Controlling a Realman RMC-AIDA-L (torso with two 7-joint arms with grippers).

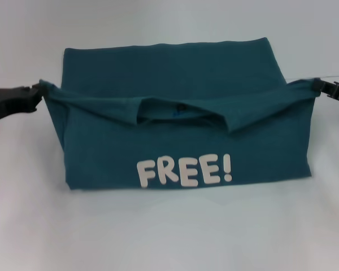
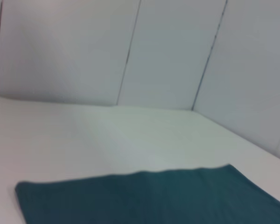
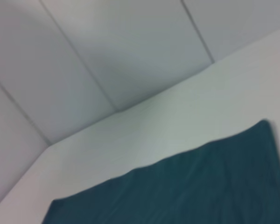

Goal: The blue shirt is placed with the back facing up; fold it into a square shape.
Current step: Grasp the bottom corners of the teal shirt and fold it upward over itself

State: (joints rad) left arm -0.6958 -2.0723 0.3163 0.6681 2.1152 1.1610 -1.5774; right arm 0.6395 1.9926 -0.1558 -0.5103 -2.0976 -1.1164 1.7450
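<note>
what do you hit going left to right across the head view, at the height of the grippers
left gripper pinching the shirt's left corner → blue shirt, its lifted fold stretched between the grippers → right gripper pinching the right corner, all over the white table

Blue shirt point(image 1: 181, 107): teal, partly folded, white "FREE!" print showing, collar edge lifted at both ends.

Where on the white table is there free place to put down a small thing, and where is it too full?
The white table is bare in front of the dark teal-blue shirt with white "FREE!" lettering, and behind its far edge. It is crowded beside the shirt's ends: the left gripper and the right gripper each pinch a lifted corner there.
</note>
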